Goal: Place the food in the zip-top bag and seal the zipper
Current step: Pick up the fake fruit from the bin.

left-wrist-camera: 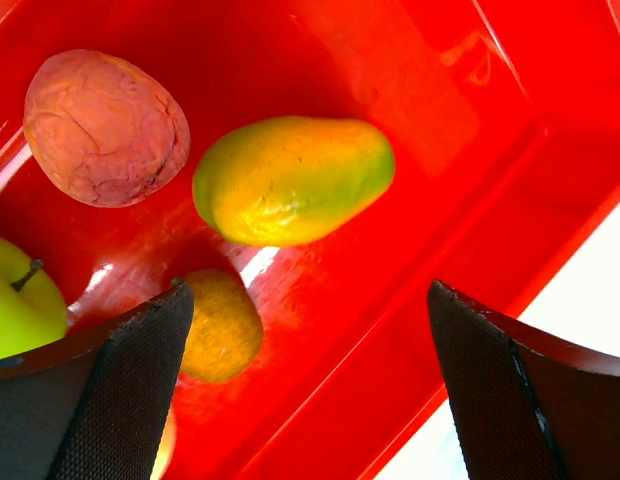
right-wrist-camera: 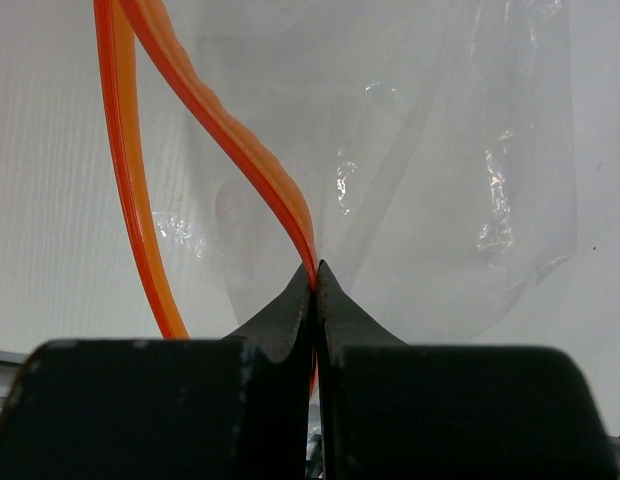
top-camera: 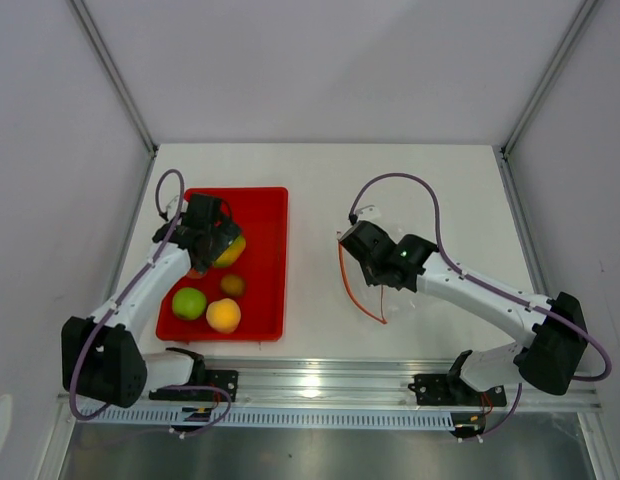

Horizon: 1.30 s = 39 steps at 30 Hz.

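Hovering over the far part of the red tray (top-camera: 270, 260), the left end effector (top-camera: 215, 238) is seen with its fingers spread wide and nothing held between them. In the left wrist view, the yellow-green fruit (left-wrist-camera: 293, 180) lies on the tray floor just ahead of the gap between the two dark fingers (left-wrist-camera: 120, 390). The peach-pink fruit (left-wrist-camera: 105, 128) is seen beside it. The small brown fruit (left-wrist-camera: 222, 325) is partly covered by one finger, and the green apple (left-wrist-camera: 20, 300) is cut off at the picture's edge. From above, the green apple (top-camera: 189, 302) and the orange ball (top-camera: 223, 315) are seen side by side near the tray's near wall, with the small brown fruit (top-camera: 232, 285) just behind them. All the food that can be seen is thus in the tray.

The zip-top bag (right-wrist-camera: 440, 180) is spread on the white worktop (top-camera: 320, 180), to the right of the tray and apart from it. The right end effector (right-wrist-camera: 315, 275) is clenched on one band of the zipper (right-wrist-camera: 245, 150), the strip being pinched between the closed fingertips. The other orange-red band (right-wrist-camera: 130, 180) curves away from it, so the mouth is parted. From above, the zipper (top-camera: 350, 293) is traced as a thin curve running from the right end effector (top-camera: 352, 243) towards the near edge.
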Each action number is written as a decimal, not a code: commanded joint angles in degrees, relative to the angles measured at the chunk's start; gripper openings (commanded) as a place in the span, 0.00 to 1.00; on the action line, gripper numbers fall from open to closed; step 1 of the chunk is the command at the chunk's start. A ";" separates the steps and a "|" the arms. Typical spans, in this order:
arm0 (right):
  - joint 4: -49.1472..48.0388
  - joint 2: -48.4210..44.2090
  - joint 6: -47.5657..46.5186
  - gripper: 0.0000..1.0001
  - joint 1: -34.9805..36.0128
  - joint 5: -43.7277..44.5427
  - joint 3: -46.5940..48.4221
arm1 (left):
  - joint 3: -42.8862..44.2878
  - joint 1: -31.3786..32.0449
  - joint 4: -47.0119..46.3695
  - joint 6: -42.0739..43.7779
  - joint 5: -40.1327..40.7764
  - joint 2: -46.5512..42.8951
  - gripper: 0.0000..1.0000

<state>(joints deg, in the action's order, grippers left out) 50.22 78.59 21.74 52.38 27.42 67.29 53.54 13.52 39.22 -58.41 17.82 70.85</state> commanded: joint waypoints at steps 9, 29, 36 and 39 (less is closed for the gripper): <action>-1.35 -0.45 -1.61 0.00 -0.44 -1.23 0.30 | 9.91 -4.20 12.27 -20.32 -1.12 11.32 1.00; -2.23 -1.42 -2.31 0.00 -0.70 -2.11 -1.28 | 8.78 -5.17 10.62 -32.38 -1.30 15.19 0.99; -2.58 -1.42 -2.31 0.00 -0.70 -2.72 -1.90 | 8.42 -6.13 9.30 -32.90 -1.21 16.95 0.99; -2.84 -1.51 -2.49 0.00 -0.70 -2.72 -2.33 | 8.16 -6.40 7.55 -33.08 -1.91 17.74 1.00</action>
<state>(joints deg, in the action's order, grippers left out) 48.82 78.52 20.25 51.90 24.93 65.30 61.21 7.90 48.97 -89.84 16.16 87.83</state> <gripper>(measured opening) 0.003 0.994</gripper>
